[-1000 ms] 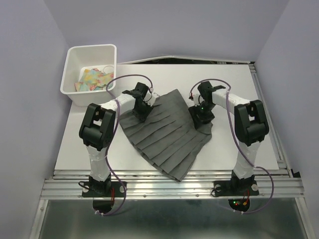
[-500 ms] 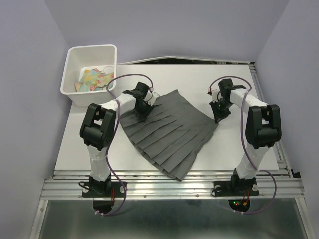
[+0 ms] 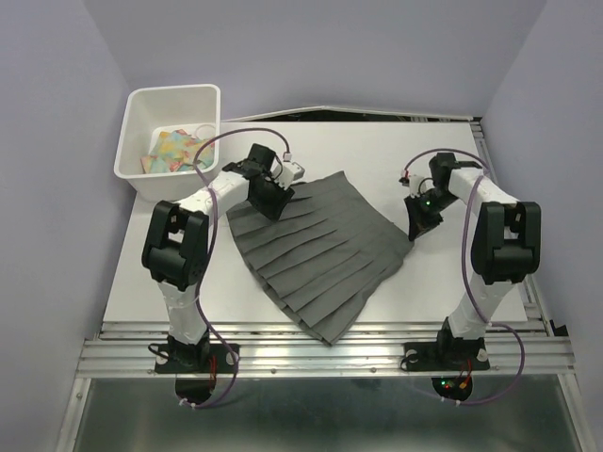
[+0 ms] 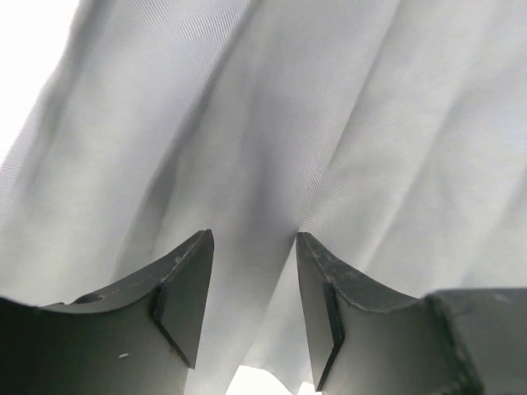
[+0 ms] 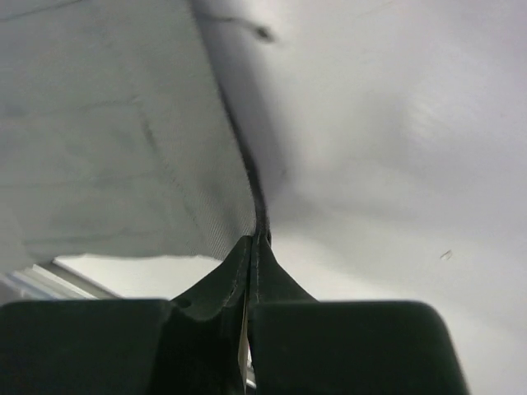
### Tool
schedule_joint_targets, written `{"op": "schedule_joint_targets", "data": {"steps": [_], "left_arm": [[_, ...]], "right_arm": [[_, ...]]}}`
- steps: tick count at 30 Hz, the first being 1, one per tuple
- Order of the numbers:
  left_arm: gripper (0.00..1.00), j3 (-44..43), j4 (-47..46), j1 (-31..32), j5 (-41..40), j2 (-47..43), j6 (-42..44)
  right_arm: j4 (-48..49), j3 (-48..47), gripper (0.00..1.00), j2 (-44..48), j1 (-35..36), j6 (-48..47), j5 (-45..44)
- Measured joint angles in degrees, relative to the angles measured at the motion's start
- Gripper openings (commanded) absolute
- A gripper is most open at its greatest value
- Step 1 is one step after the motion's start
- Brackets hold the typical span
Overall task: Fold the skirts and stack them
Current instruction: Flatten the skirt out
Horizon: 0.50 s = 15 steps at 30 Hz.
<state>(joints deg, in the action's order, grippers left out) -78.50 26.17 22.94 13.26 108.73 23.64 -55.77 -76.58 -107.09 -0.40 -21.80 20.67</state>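
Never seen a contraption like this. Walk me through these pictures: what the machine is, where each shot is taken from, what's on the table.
These are two robot arms bolted at the table's near edge. The wide picture looks down from above and behind them; the two close-ups come from a camera on each wrist, so the dark shapes at the bottom are that arm's own fingers. A dark grey pleated skirt lies spread on the table. The left claw sits open over its far-left corner. The right claw is shut, pinching the skirt's right corner. The white tub at the far left holds colourful bits I can't identify.
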Motion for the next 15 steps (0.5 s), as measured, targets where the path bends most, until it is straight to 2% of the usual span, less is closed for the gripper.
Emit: {"op": "schedule_joint_targets", "data": {"steps": [5,7,15], "left_arm": [[0.57,-5.0,0.8,-0.6,3.5,-2.2,1.0],[0.57,-6.3,0.9,-0.6,5.3,-2.2,1.2],[0.57,-5.5,2.5,-0.7,7.6,-1.5,1.0]], "right_arm": [[-9.2,-0.6,0.21,2.6,0.0,-6.0,7.9],[-10.2,-0.7,0.32,2.4,0.1,-6.1,9.6],[-5.0,-9.0,0.32,-1.6,0.9,-2.3,15.4]]}}
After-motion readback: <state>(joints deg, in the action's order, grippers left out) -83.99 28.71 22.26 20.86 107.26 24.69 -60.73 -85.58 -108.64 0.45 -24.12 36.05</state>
